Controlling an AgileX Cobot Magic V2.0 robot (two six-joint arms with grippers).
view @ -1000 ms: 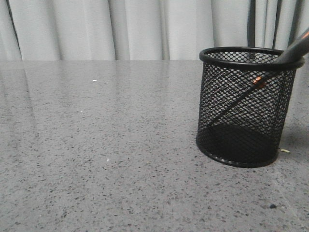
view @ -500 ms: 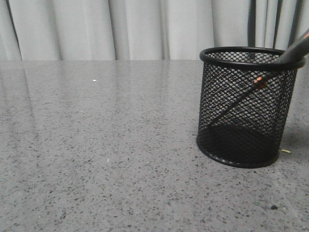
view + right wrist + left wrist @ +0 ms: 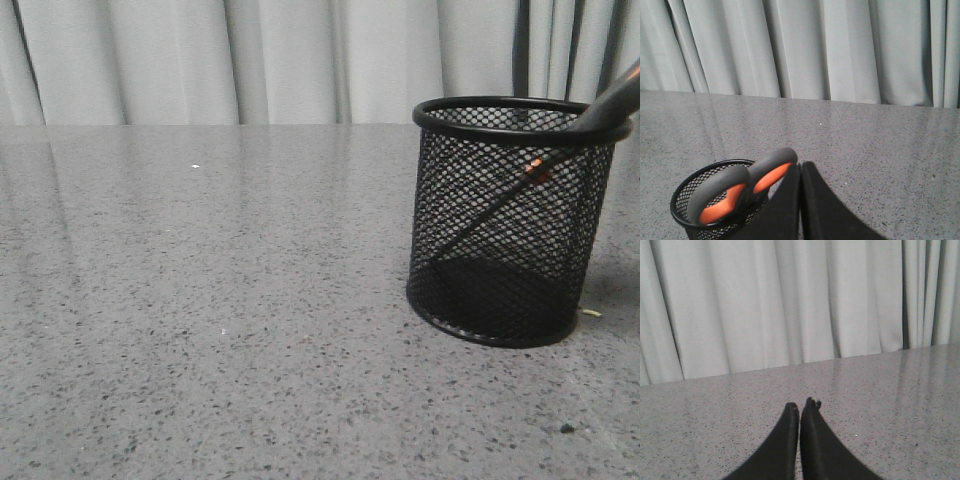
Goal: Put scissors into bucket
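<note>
The bucket (image 3: 510, 230), a black wire-mesh cup, stands upright on the grey table at the right of the front view. The scissors (image 3: 537, 168) lean inside it, blades down toward its base, orange pivot showing through the mesh, grey handle resting on the right rim. In the right wrist view the scissors' grey and orange handles (image 3: 730, 187) stick out of the bucket (image 3: 722, 162). My right gripper (image 3: 800, 167) is shut and empty, right beside the upper handle loop. My left gripper (image 3: 800, 405) is shut and empty over bare table. Neither gripper shows in the front view.
The speckled grey table (image 3: 220, 300) reaches back to a pale curtain (image 3: 300, 60). A small pale scrap (image 3: 591, 313) lies by the bucket's base on its right.
</note>
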